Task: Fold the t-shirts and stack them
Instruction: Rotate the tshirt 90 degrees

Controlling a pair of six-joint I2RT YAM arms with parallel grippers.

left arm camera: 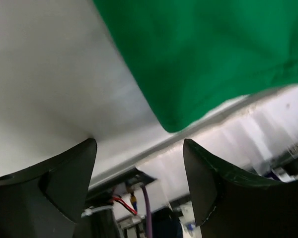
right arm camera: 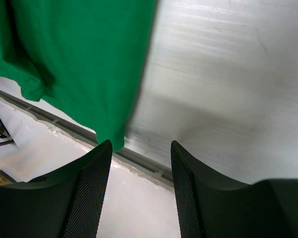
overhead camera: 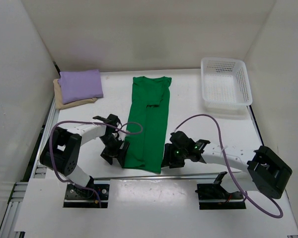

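Top looks down; close wrist views share green shirt (overhead camera: 150, 124).

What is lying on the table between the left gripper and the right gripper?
The near end of the green t-shirt, folded into a long strip, lies between the left gripper and the right gripper. The top view shows this.

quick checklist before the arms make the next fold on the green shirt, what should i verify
1. Left pincer open, nothing in it: ok.
2. Right pincer open, nothing in it: ok.
3. Green shirt folded into a long strip, lying flat: ok.
4. Its near hem corners just ahead of both pincers: ok.
5. Purple shirt folded on top of the tan shirt, far left: ok.
6. Hem layers lined up underneath: cannot tell.
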